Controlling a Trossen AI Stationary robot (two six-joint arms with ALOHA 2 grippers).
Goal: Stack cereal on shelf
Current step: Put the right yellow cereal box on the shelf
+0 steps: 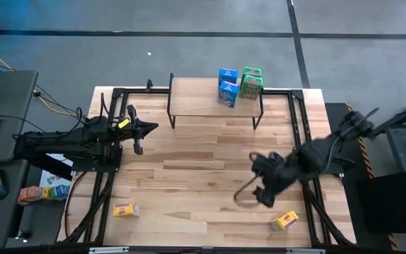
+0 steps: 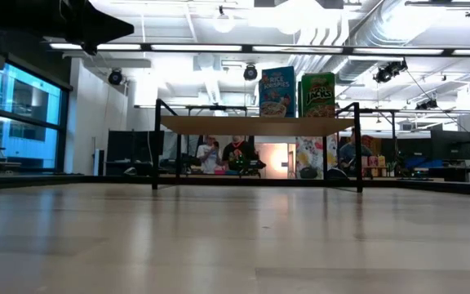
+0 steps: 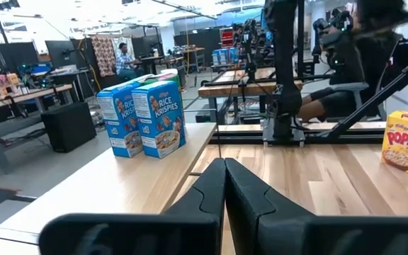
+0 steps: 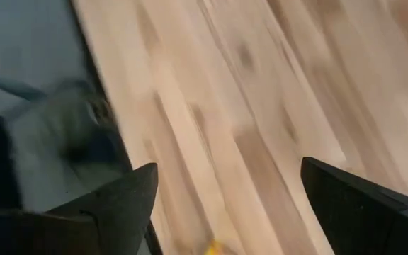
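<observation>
1. The shelf [image 1: 203, 95], a small riser with a light wood top on thin black legs, stands at the far edge of the plank table [image 1: 203, 176].
2. Four cereal boxes stand upright in a tight group at the shelf's right end: two blue Rice Krispies boxes [image 1: 228, 86] one behind the other and two green boxes [image 1: 251, 83] just to their right. In the low view the blue box [image 2: 277, 91] and the green box [image 2: 317, 95] rise above the shelf top.
3. One yellow box [image 1: 125, 209] lies flat on the table near the front left corner; the other yellow Pops box [image 1: 286, 220] lies near the front right corner.
4. The right gripper [image 1: 263, 185] hangs over the table's right front area, tilted down toward the planks near the right yellow box. Its fingers [image 4: 353, 205] stand wide apart and hold nothing; a sliver of yellow shows between them at the right wrist view's edge.
5. The left gripper [image 1: 143, 130] reaches in level from the left side, near the shelf's left end. Its fingers [image 3: 211, 191] are pressed together, empty, pointing across the table.
</observation>
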